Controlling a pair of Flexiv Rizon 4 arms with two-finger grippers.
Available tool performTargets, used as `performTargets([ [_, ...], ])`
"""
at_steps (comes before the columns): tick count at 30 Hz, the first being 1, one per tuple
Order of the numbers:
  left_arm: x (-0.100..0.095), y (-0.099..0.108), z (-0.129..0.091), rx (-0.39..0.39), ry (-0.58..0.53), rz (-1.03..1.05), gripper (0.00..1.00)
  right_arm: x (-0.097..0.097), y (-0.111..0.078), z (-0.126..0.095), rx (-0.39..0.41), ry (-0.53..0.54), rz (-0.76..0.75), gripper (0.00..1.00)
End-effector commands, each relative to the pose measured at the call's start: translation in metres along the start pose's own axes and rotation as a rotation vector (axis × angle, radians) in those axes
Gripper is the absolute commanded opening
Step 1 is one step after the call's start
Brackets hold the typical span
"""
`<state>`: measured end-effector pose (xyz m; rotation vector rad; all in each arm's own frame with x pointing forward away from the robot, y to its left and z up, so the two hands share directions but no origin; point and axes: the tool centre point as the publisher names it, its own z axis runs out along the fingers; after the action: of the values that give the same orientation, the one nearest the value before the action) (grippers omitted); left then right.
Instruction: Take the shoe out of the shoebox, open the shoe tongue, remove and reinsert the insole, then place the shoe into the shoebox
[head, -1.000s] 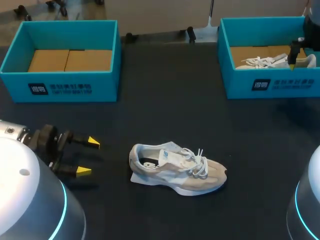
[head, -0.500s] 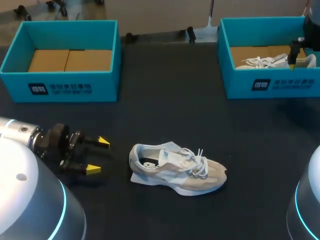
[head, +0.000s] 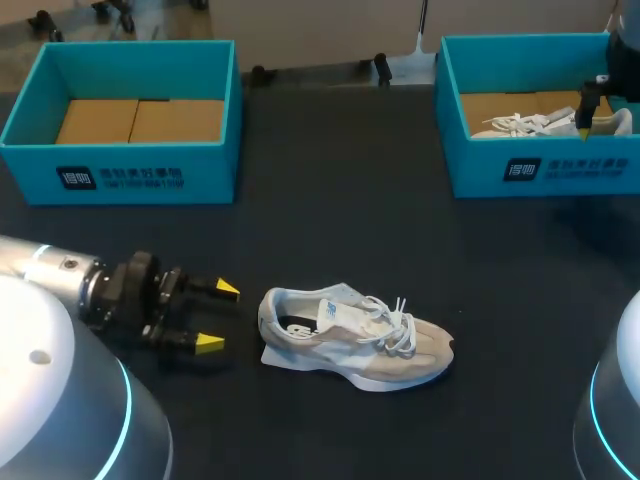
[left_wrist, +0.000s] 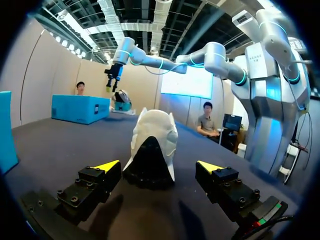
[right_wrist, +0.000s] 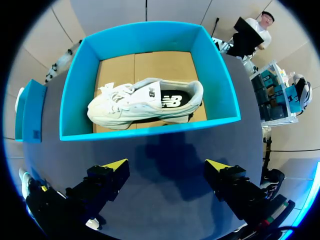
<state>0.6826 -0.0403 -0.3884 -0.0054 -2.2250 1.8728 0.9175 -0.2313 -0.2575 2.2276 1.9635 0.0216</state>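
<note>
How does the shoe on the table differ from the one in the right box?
Colour: table shoe is beige and pale blue, boxed shoe white. Place: table shoe lies on the dark table, heel toward the open left hand; boxed shoe sits inside the blue box, below the open right hand. Both are laced sneakers.

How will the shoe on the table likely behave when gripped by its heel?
The shoe probably won't tip: it sits flat on a wide sole. Its fabric heel would likely squash in the left gripper. Loose laces may flop.
</note>
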Motion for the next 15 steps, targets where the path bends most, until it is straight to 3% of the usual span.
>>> performTargets([
  [1, -0.0013, -0.0046, 0.0118, 0.006, -0.017, 0.002, 1.0, -0.0001, -0.0011, -0.0002, -0.002, 0.001, 0.001, 1.0],
  [15, -0.0065, 0.0022, 0.0209, -0.004, -0.014, 0.0, 1.0, -0.0001, -0.0011, -0.0002, -0.002, 0.001, 0.001, 1.0],
])
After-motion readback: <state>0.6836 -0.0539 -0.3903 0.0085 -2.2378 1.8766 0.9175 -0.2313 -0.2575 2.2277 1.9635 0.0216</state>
